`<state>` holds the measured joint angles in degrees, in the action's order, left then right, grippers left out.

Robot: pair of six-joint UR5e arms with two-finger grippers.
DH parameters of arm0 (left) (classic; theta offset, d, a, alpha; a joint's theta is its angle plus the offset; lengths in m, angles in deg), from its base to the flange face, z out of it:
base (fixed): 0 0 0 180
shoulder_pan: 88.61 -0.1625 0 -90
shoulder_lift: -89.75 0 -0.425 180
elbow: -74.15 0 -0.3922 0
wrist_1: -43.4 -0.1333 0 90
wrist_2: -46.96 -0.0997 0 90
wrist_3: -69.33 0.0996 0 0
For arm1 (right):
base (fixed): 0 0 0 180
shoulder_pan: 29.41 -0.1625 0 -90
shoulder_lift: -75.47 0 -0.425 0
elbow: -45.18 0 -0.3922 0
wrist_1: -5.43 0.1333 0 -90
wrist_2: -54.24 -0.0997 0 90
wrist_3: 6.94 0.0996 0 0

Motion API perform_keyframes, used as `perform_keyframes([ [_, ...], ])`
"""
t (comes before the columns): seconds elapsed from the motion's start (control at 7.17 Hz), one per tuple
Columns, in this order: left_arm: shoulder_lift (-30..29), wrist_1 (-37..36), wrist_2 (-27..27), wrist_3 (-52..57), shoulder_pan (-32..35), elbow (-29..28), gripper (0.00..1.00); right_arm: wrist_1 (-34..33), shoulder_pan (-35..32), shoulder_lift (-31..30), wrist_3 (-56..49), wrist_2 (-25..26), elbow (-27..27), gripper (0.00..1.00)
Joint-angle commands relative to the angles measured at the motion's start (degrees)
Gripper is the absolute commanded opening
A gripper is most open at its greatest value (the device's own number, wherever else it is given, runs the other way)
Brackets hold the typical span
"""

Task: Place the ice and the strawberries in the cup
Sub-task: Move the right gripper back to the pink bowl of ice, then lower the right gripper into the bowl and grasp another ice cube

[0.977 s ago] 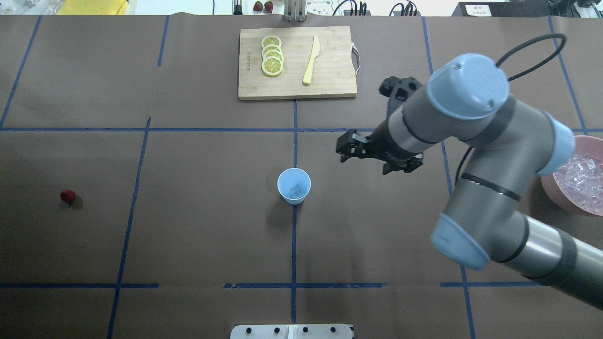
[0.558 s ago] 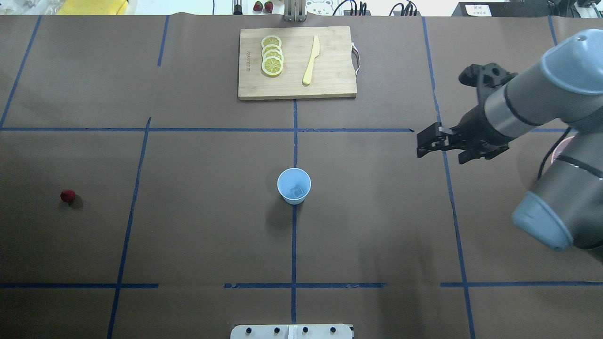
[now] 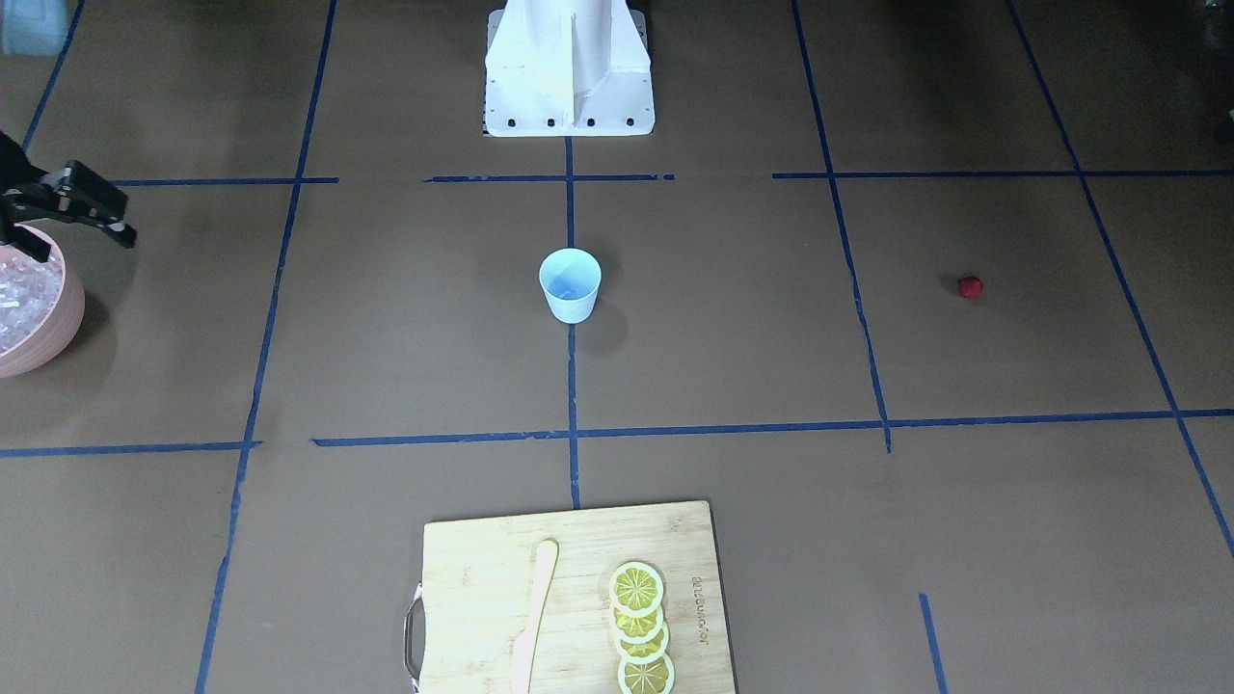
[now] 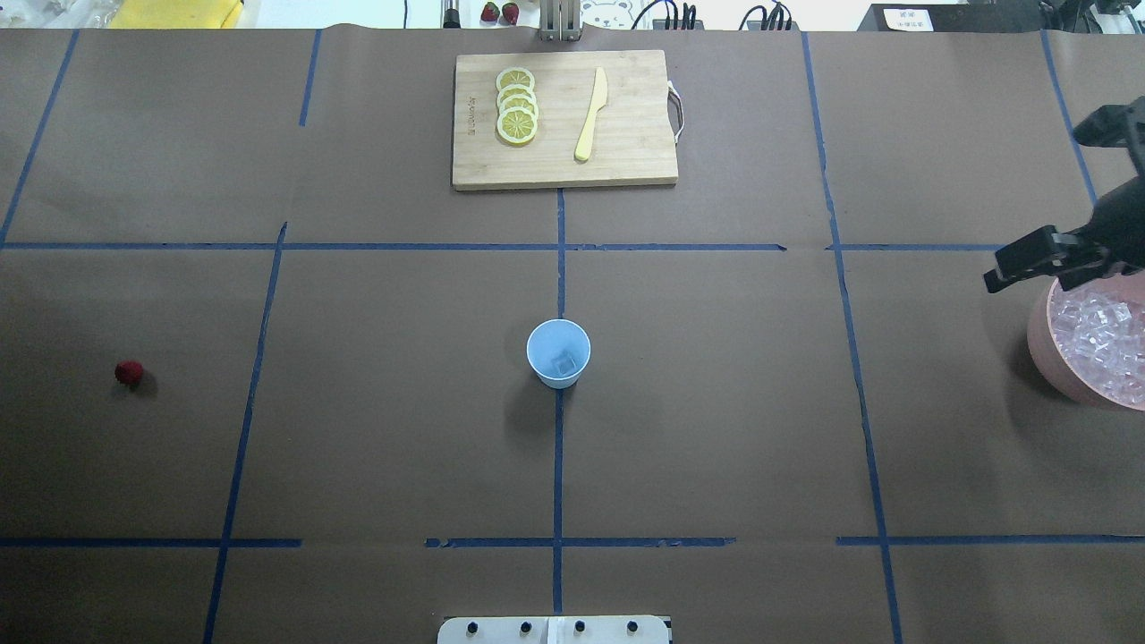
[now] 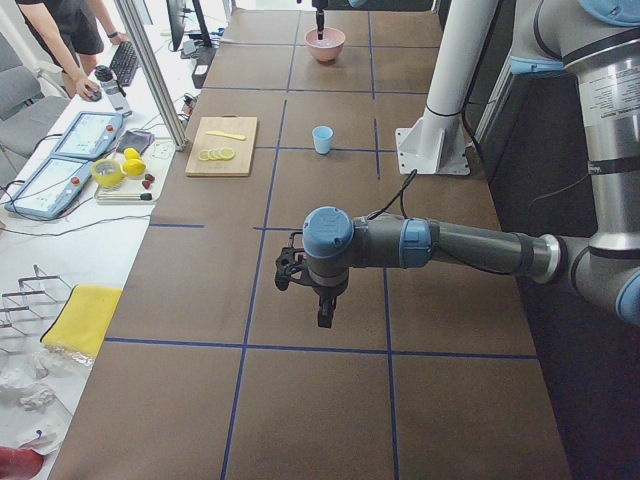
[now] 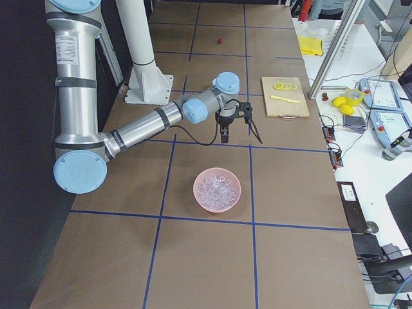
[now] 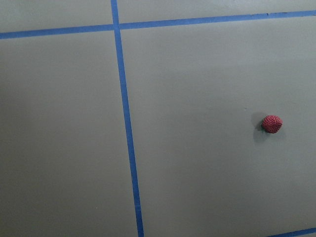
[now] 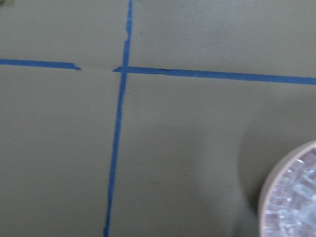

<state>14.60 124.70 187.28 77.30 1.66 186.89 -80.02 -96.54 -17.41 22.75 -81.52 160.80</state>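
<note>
— Where is the ice (image 4: 1100, 340)?
— Mostly heaped as clear, glassy cubes in a round pink bowl (image 4: 1038, 344) at the right edge of the tabletop (image 4: 716, 429). One cube (image 4: 564, 364) lies at the bottom of the cup (image 4: 558, 352), a smooth, light-blue, tapered plastic cup standing upright at the centre.
— And the strawberry (image 4: 129, 372)?
— Far left, alone on the brown paper, well apart from the cup. Up close it is a small, dark-red ball with a pebbled skin.
— The claws?
— The right claw (image 4: 1006, 268) hangs just beside the bowl's far rim, fingers spread, gripping nothing. The left claw (image 5: 323, 318) hangs over the bare tabletop, also gripping nothing.
— Any writing?
— A mark along the edge of the bamboo cutting board (image 4: 635, 134), too small to read. The board carries overlapping lemon slices (image 4: 517, 105) and a pale yellow knife (image 4: 591, 114).
</note>
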Motion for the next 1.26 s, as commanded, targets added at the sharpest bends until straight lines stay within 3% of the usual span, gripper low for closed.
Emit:
perform_keyframes([
  [0.0,0.0,0.0,-3.2,0.2,0.0,0.1,1.0,-0.2,-11.0,-4.4,-17.9,-3.9,-5.5,1.0],
  [0.14,0.0,0.0,-3.3,0.1,0.0,-0.4,1.0,-1.2,-14.7,-4.8,-26.3,-3.9,-8.4,1.0],
  [0.42,0.0,-0.4,-3.4,0.1,0.0,-0.8,1.0,-13.5,-21.9,-3.4,-46.3,-2.3,-12.2,1.0],
  [0.56,-0.1,-0.5,-3.5,0.0,0.0,-0.9,1.0,-18.5,-24.5,-1.6,-52.0,1.3,-12.4,1.0],
  [0.7,-0.2,-0.6,-4.4,-0.2,0.0,-0.8,1.0,-20.6,-25.2,-1.0,-55.5,3.8,-12.7,1.0],
  [1.12,0.0,-1.8,-5.0,-0.4,0.0,-0.8,1.0,-21.4,-25.7,-1.3,-55.7,4.4,-12.4,1.0],
])
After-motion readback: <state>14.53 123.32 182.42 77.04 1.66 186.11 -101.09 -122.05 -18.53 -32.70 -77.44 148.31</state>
